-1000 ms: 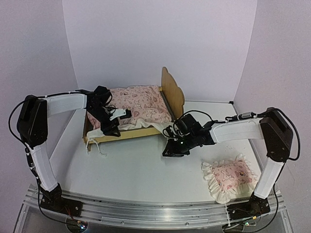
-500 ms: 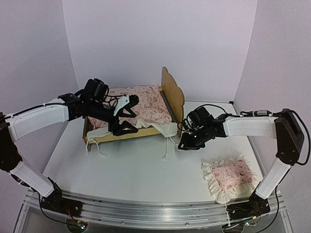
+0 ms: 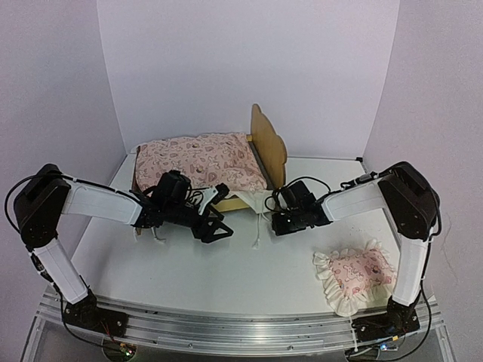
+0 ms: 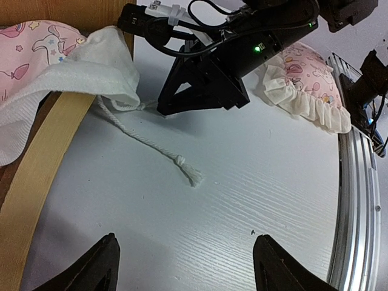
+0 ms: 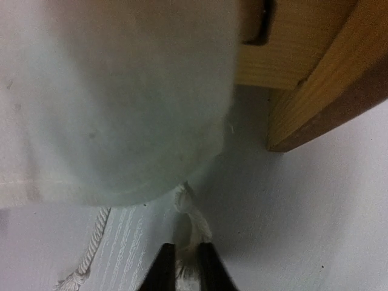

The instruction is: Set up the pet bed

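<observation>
Beside pet bed [image 3: 269, 140] | right jaws pinch tie cord [image 5: 194, 219] | left jaws spread

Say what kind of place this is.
Likely a lab robot cell: bare white walls boxing a white table, an aluminium rail along its near edge, a toy-sized bed as prop.

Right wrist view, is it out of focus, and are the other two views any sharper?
Right wrist view: blurred, the white cloth mattress edge and light plywood pet bed frame too near the lens. Left wrist view: sharp, the knotted white cord crisp, shadows soft. Top external view: evenly lit, metal rail bowed by the lens.
</observation>
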Motion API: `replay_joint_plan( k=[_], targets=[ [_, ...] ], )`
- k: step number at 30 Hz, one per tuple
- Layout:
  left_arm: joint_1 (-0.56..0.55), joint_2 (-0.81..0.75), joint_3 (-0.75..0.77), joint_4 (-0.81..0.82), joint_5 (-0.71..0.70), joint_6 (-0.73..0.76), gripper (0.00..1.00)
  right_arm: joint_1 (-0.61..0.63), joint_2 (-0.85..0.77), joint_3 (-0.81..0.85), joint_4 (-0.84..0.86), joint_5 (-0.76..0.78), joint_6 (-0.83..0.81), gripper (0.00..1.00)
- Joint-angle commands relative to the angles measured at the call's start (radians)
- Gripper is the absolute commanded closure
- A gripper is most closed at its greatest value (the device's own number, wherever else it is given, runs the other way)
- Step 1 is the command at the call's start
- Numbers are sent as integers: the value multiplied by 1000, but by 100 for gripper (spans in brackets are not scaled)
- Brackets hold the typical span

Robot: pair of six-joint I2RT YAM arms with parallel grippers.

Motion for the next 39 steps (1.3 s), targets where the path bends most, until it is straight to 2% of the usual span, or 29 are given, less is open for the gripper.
replay_joint_plan(
  k=[1,5,8,15,23,31,34,39],
  targets=[
    [-11,21,-17,175,-28,-84,25,3,1,-15,5,-5,5,99],
    [-21,55,-53,236,-19,-97,32,3,-90,-86,-14,-79,35,100],
    [-99,117,-76,313,-72,-23,32,3,-146,-124,-18,-122,69,100],
    [-193,320,85,296,-290,13,27,3,-183,-125,-19,-151,88,100],
    [-246,427,205,205,-477,-39,29,3,-191,-136,-19,-179,73,100],
    [-263,493,271,122,-474,-42,73,3,-188,-141,-19,-207,50,100],
    [-268,499,289,132,-473,-28,97,3,-190,-146,-19,-238,44,100],
    [-246,424,316,74,-441,101,100,5,-191,-149,-19,-316,47,100]
  ],
)
